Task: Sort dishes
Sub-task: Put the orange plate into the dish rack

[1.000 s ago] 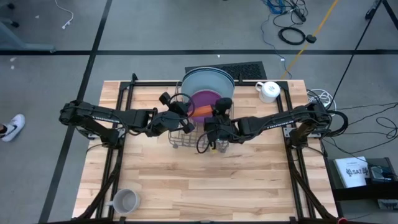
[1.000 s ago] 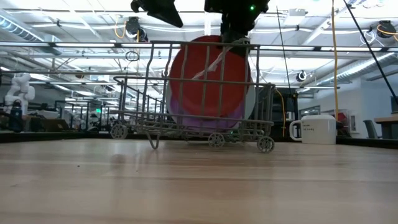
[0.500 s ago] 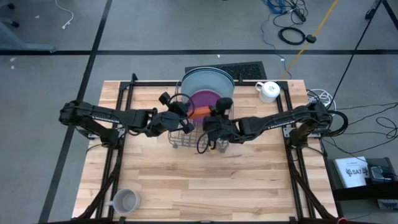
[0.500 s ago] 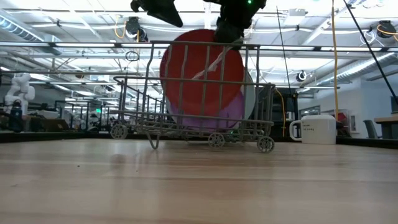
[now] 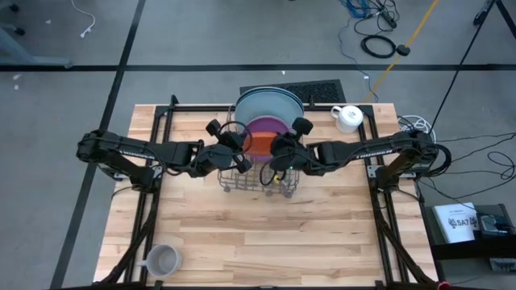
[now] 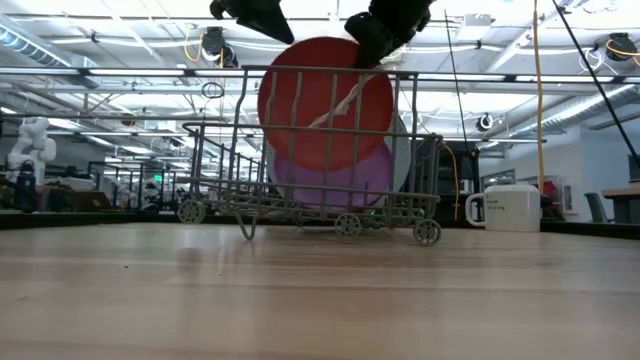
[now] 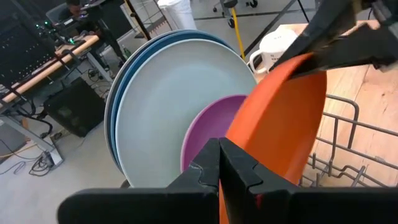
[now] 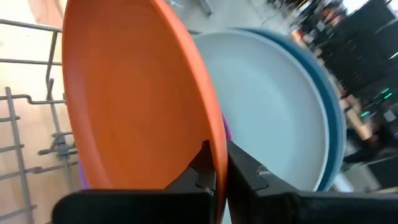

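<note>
Your right gripper (image 8: 217, 163) has its fingers clamped on the rim of the orange plate (image 8: 134, 99), holding it upright on edge over the wire dish rack (image 6: 320, 190). Treat that plate as stiff, smooth and probably slick; a rim pinch gives little purchase, so keep it vertical and avoid twisting. It looks light enough for one gripper, but likely chips if knocked against the wires.

Your left gripper (image 7: 219, 163) also has its fingers pressed together on the plate's rim.

The plate is round, flat and plain matte orange. Behind it in the rack stand the purple plate (image 7: 208, 127), then the larger light blue plate (image 7: 165, 93) and the dark blue plate (image 7: 118, 102).
</note>
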